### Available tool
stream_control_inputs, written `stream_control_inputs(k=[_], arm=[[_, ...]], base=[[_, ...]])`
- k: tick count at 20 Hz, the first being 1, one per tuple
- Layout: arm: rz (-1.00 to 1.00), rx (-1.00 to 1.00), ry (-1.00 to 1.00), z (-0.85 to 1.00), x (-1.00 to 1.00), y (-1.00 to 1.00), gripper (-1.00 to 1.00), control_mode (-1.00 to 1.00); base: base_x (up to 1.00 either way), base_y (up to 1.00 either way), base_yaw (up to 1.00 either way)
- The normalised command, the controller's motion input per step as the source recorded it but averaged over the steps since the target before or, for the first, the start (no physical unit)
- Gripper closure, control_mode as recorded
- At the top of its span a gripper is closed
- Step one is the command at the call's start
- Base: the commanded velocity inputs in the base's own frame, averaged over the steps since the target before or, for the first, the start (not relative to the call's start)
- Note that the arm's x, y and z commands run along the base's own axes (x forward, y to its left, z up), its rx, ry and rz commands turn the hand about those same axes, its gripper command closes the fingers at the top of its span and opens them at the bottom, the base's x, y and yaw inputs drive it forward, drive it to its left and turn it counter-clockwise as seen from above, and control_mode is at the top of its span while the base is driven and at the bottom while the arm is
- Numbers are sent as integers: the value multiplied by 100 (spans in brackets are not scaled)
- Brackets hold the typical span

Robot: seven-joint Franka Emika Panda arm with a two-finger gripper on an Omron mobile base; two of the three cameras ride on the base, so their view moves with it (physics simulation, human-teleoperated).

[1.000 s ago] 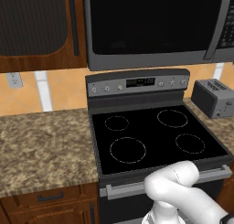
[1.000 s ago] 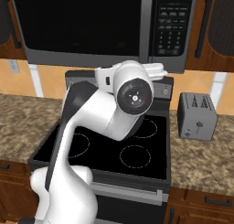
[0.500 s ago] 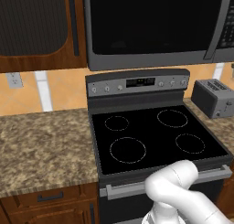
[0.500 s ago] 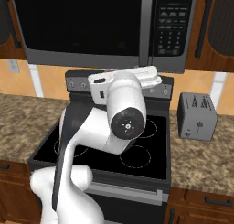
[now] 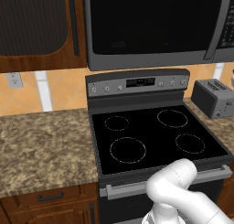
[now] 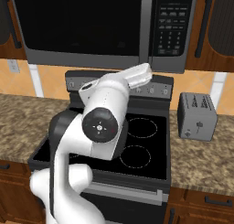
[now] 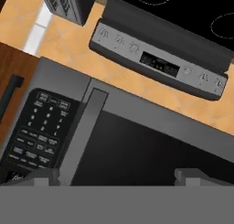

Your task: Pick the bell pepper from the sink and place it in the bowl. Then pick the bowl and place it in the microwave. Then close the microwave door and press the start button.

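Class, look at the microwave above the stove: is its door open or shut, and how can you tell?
Shut. The microwave door lies flush in the microwave, its dark glass covering the front beside the keypad; the inside cannot be seen.

One microwave (image 5: 155,26), one stove (image 5: 155,136) with four burner rings, one toaster (image 5: 214,97), and I think two cabinet doors (image 5: 41,29).

Arm (image 6: 103,127) folded high — fingers (image 7: 43,176) spread wide, empty.

A black stove (image 5: 155,136) stands between speckled granite tables (image 5: 43,147), under brown wood cabinets (image 5: 41,29), orange tiled wall (image 5: 59,88) behind.
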Motion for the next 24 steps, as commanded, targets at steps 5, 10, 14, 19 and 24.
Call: stream_control_inputs(k=[5,10,14,19,24], arm=[[-17,52,0,34,-51,-28,-100,-100],[-10,75,0,12,-50,-3,-100,-100],[-1,84,-6,-1,-19,2,-100,-100],[0,92,-18,-24,3,2,-100,-100],[1,89,-27,-17,24,6,-100,-100]], base=[[0,0,0],[0,0,0],[0,0,0],[0,0,0],[0,0,0]])
